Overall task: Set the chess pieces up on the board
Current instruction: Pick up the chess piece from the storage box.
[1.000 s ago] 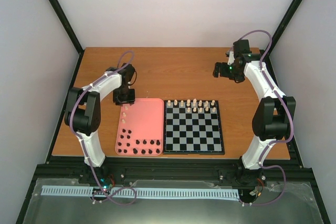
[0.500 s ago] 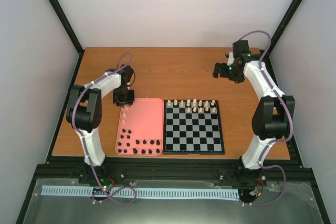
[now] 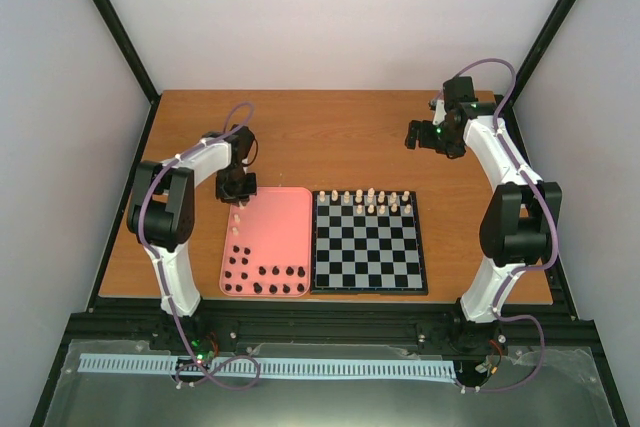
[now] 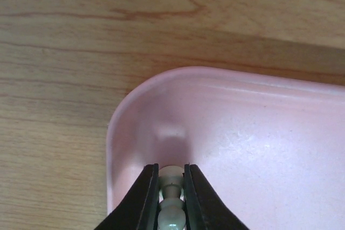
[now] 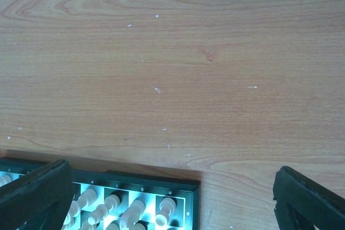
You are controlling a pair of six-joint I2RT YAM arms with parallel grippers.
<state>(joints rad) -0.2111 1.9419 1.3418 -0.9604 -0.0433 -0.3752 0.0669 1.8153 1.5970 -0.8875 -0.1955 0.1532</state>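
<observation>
The board [image 3: 367, 247] lies right of the pink tray [image 3: 280, 237]. Several cream pieces [image 3: 365, 201] stand on its far rows; they also show in the right wrist view [image 5: 129, 208]. Several black pieces [image 3: 265, 279] and a few cream pieces [image 3: 237, 219] stand in the tray. My left gripper [image 3: 237, 190] is at the tray's far left corner, shut on a cream piece [image 4: 172, 204] between its fingers [image 4: 148, 197]. My right gripper [image 3: 425, 137] is open and empty above the bare table behind the board's far right corner [image 5: 188, 187].
The wooden table [image 3: 330, 137] stretches behind tray and board. Black frame posts rise at both back corners. The tray's rounded rim [image 4: 116, 127] curves just ahead of my left fingers.
My left gripper has moved down slightly at the tray's far left corner. The right arm has not moved.
</observation>
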